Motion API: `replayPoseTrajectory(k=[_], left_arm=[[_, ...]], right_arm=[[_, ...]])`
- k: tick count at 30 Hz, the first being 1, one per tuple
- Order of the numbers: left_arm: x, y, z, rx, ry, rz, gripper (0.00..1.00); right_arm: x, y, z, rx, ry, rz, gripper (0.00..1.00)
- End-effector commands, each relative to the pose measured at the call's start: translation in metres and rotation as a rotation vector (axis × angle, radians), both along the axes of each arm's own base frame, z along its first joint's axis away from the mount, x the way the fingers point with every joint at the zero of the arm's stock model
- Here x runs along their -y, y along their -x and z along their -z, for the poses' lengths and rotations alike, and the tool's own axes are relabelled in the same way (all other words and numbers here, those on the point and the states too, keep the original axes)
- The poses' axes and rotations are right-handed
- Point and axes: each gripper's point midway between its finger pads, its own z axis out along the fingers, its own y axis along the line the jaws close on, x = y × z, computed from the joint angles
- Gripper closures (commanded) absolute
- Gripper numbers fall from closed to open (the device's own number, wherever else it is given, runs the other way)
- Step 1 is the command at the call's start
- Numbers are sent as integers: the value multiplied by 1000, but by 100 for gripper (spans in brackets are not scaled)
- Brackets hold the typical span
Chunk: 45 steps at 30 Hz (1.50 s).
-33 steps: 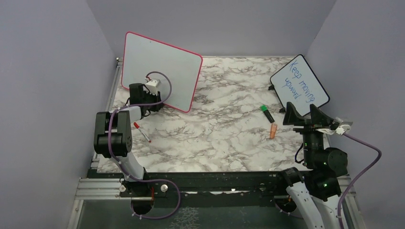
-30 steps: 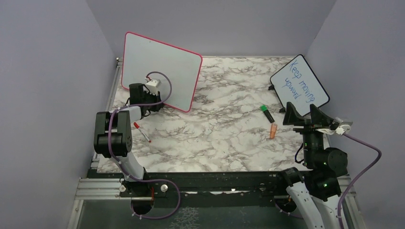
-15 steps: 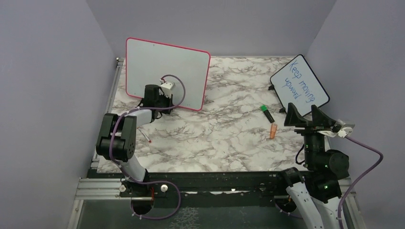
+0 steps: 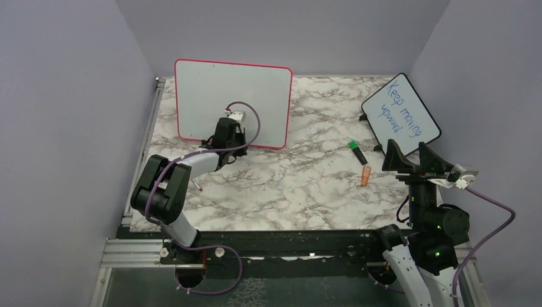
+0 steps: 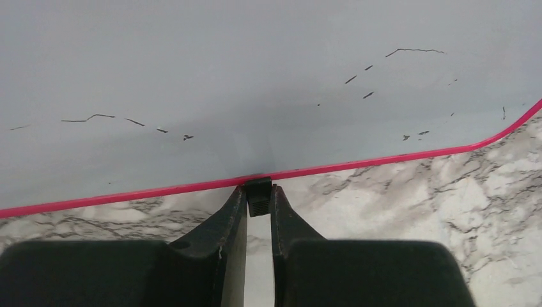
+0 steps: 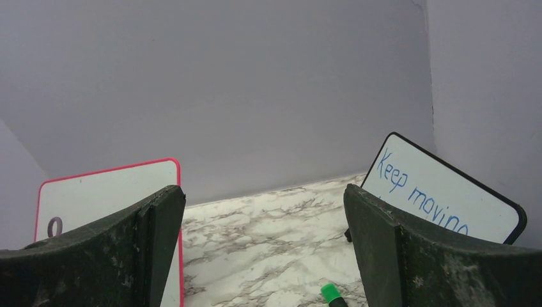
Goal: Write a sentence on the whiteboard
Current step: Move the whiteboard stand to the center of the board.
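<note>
top camera: the whiteboard [image 4: 233,96] stands upright at the back left of the marble table [image 4: 300,185], its pink-framed face turned toward me. my left gripper [image 4: 224,141] is down at the board's lower edge, near the middle of it, with the arm stretched low across the marble. a thin pen with a red end [image 4: 199,188] lies just beside that arm. over on the right, a smaller black-framed board [image 4: 401,115] leans near the wall with blue writing, "keep moving upward". a green marker [image 4: 358,152] and a small orange piece [image 4: 365,175] lie close together on the marble in front of it. my right gripper [image 4: 410,160] hangs above the table's right edge, jaws spread wide with nothing between them.

left wrist: the two fingers [image 5: 230,224] are clenched on a small black foot [image 5: 258,195] that sits under the pink bottom rim. the board's face fills the upper frame and carries a few thin dark streaks and flecks. i can't read any words in them.

right wrist: both fingers [image 6: 441,256] stand far apart at the frame's sides, released. between them i see marble, the pink-framed board at far left, the blue-lettered board at right, and the green marker's tip at the bottom.
</note>
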Motion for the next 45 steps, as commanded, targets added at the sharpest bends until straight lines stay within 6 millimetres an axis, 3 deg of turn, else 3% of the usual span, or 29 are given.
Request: replayPoseTrajectory(k=[1,12,19,29,37,43,45], left_arm=[[35,12,-22,21,97,-106,100],[107,49,-13,14,125,-188,100],[174,75,-2,-37,136,-142,100],[241,101,-13,-54,171,-124,100],[255,111,-6,-67,133,-136,100],[262,111,-14,-65,142,-117,91],[265,112,-18,-63,149,-103,81]], right_arm=[[2,7,-7,21,-20,-3,0],[1,8,-8,21,-24,-7,0],[2,7,-7,18,-23,-5,0],[2,8,-7,18,-23,-4,0],[2,9,-7,20,-22,-5,0],[3,9,-7,21,-24,0,0],[3,8,-7,19,-23,-1,0]])
